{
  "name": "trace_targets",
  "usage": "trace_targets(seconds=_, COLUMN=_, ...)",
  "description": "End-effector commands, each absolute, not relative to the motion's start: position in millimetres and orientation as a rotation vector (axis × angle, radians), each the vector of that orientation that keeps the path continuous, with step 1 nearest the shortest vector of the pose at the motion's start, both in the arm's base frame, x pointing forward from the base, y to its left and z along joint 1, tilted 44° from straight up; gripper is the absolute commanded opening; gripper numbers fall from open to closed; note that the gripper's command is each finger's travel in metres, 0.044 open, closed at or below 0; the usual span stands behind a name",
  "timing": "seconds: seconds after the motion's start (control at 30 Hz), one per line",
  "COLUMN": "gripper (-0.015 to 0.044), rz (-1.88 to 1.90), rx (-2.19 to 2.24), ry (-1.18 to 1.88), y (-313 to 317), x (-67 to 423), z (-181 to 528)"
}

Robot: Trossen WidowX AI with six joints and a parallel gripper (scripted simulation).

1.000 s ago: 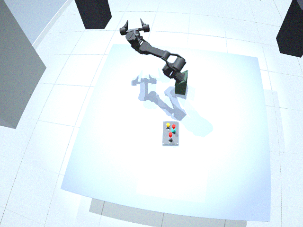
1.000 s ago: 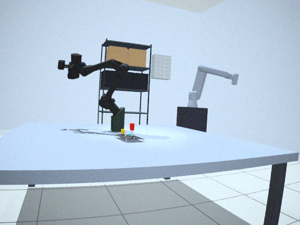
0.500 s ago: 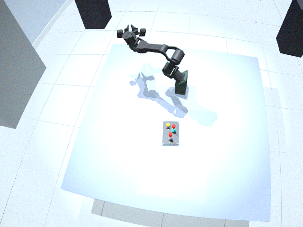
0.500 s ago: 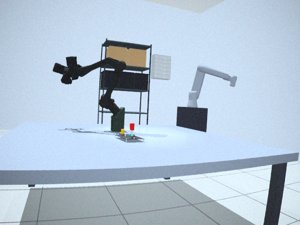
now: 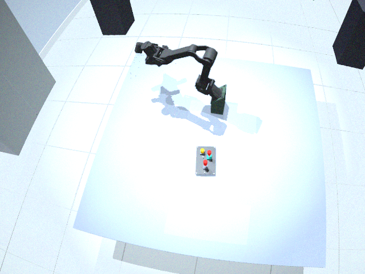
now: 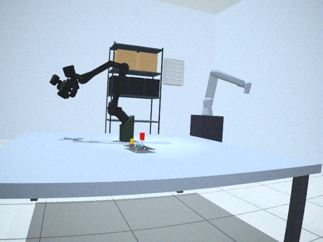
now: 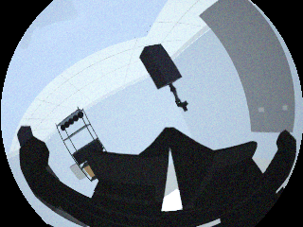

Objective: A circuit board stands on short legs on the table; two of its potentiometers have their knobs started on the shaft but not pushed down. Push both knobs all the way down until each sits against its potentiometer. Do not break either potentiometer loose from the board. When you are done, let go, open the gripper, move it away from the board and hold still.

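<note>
From above: circuit board (image 5: 205,161) lies near the table (image 5: 147,191) middle, carrying a yellow knob (image 5: 202,150) and two red knobs (image 5: 209,153) (image 5: 205,162). Arm (image 5: 188,53) rises from its green base (image 5: 218,103) and reaches off past the table's far left edge, gripper (image 5: 138,47) well apart from the board, clenched on nothing.

Side view: gripper (image 6: 58,85) hangs high over the table's left end. Board (image 6: 139,148) stands on short legs in front of the base; one red knob (image 6: 142,135) stands taller than the yellow one (image 6: 131,140). Behind: shelf rack (image 6: 108,88) with boxes, white arm (image 6: 224,78).

Wrist view: fingers nearly meet, only a thin sliver between them, nothing held. Board not in frame.
</note>
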State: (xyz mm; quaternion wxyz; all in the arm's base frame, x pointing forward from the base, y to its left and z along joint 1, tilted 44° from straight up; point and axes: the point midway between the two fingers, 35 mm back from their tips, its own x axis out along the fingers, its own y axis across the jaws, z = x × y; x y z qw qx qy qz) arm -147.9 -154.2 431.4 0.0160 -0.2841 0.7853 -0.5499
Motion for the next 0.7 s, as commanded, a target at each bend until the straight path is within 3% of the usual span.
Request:
trace_targets(seconds=0.0, gripper=0.0, rz=-1.675, rx=-0.934, ry=2.355, y=-174, x=-141, z=426)
trace_targets(seconds=0.67, gripper=0.0, rz=-1.569, rx=-0.99, ry=1.722, y=-275, x=-61, z=379)
